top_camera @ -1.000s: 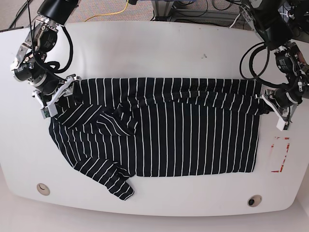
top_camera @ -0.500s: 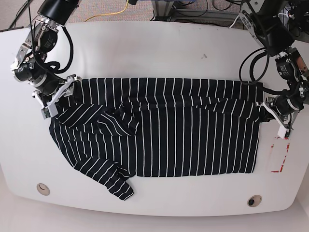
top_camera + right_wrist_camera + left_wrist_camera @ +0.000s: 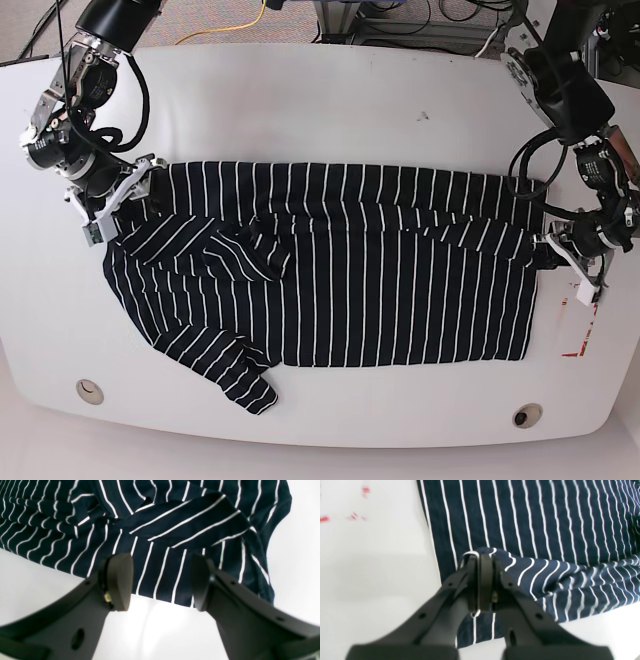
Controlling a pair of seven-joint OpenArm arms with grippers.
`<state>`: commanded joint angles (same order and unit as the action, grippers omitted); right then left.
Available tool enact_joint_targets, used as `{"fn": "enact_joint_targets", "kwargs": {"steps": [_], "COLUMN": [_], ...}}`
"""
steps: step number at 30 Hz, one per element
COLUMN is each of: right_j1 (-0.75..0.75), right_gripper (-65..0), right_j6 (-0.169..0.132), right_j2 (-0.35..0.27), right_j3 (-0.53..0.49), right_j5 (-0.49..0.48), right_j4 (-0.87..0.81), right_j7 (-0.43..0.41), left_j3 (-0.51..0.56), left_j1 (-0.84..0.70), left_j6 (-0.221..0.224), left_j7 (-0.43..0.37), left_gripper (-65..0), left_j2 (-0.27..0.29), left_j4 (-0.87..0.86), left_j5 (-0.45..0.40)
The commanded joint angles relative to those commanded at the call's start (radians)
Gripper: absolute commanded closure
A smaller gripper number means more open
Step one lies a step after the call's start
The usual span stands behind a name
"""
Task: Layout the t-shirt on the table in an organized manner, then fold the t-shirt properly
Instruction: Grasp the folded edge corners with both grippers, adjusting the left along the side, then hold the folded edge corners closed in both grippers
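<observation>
Your left jaws point(image 3: 476, 612) are closed on the shirt point(image 3: 400, 290); its long side runs from them toward your open right jaws point(image 3: 156, 607).

Black fabric t-shirt with thin white stripes point(image 3: 400, 290) spread across glossy white table point(image 3: 300, 410); one sleeve angled toward near edge. Black-and-white left gripper point(image 3: 545, 250) at shirt's side; black-and-white right gripper point(image 3: 125, 205) over opposite upper corner.
</observation>
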<state>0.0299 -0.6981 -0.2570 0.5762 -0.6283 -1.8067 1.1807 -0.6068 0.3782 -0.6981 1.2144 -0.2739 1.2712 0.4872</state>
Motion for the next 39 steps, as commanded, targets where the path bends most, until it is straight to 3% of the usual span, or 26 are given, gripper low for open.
{"fn": "enact_joint_targets", "kwargs": {"steps": [7, 11, 22, 28, 39], "right_j1": [0.003, 0.003, 0.003, 0.000, 0.000], "right_gripper": [-35.2, -35.2, -35.4, -35.4, -35.4], "right_j6": [0.000, 0.000, 0.000, 0.000, 0.000], "right_j2": [0.000, 0.000, -0.026, -0.071, -0.164], "right_j3": [0.000, 0.002, 0.106, 0.144, 0.043], "right_j5": [-0.006, -0.008, 0.002, 0.002, 0.002], "right_j4": [-0.002, -0.002, 0.005, 0.098, 0.413], "right_j7": [0.000, 0.000, 0.000, -0.012, -0.281], "left_j3": [-0.002, -0.002, -0.002, 0.006, 0.006], "left_j1": [-0.006, -0.006, -0.043, -0.141, -0.267], "left_j6": [0.000, 0.000, 0.000, 0.000, 0.000], "left_j7": [0.000, 0.000, 0.005, 0.005, 0.000], "left_gripper": [-27.2, -35.6, -36.3, -36.4, -36.4], "left_j2": [-0.037, -0.058, -0.097, -0.094, -0.091], "left_j4": [-0.023, -0.021, -0.005, 0.117, 0.325], "left_j5": [0.000, 0.000, 0.009, 0.081, 0.176]}}
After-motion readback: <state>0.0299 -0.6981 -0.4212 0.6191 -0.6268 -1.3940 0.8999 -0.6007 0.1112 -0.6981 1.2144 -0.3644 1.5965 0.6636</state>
